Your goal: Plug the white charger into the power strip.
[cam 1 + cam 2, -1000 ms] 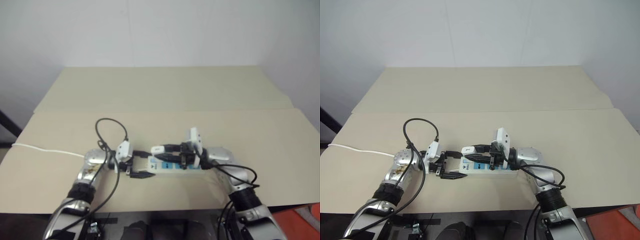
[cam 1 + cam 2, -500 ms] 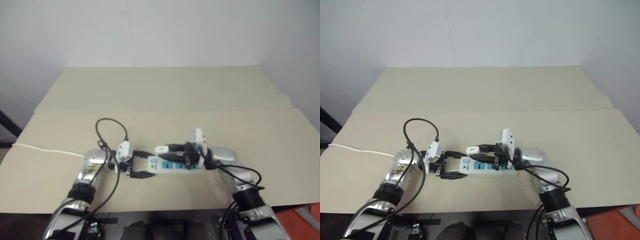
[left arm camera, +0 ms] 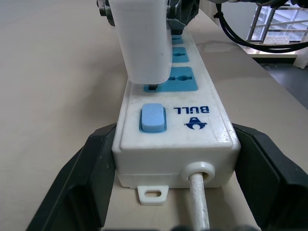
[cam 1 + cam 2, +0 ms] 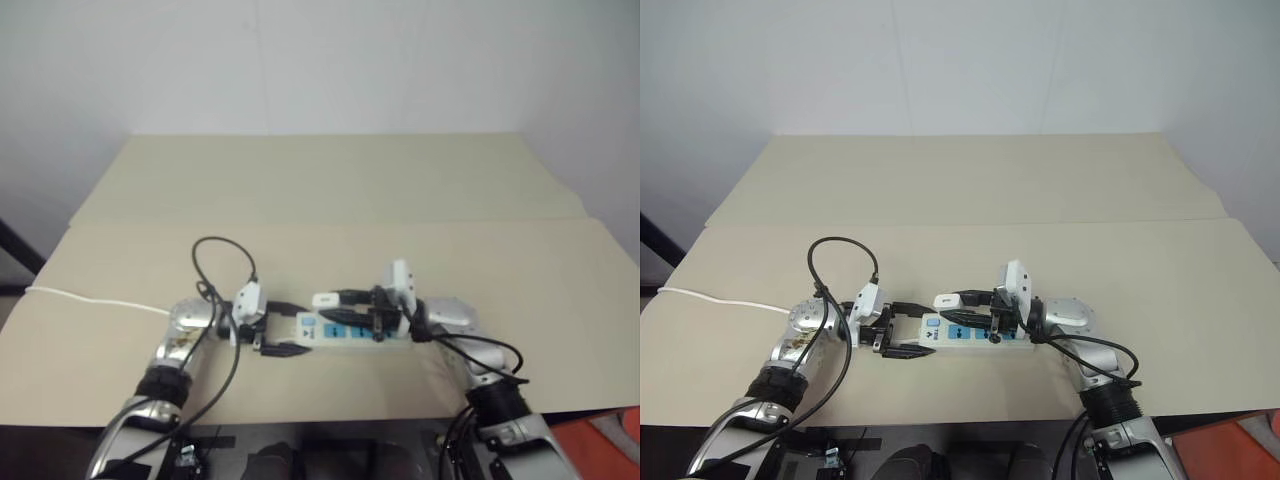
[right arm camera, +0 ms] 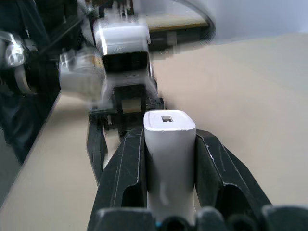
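The power strip (image 4: 975,336), a flat white bar with blue sockets and a blue switch (image 3: 152,117), lies near the table's front edge. My left gripper (image 4: 902,329) is shut on its switch end, one black finger (image 3: 82,183) against each long side. The white charger (image 4: 947,299) is clamped between the black fingers (image 5: 127,168) of my right gripper (image 4: 952,303), which reaches in from the right. It stands upright over the socket beside the switch. In the left wrist view the charger (image 3: 142,43) has its lower end at that socket (image 3: 180,79); how deep it sits is hidden.
The strip's thin white cord (image 4: 715,299) runs left off the beige table (image 4: 990,190). A black cable loop (image 4: 845,262) rises over my left wrist. The table's front edge lies just below both arms.
My right gripper has shifted a little to the right with the charger in it. The left gripper and the strip have stayed put.
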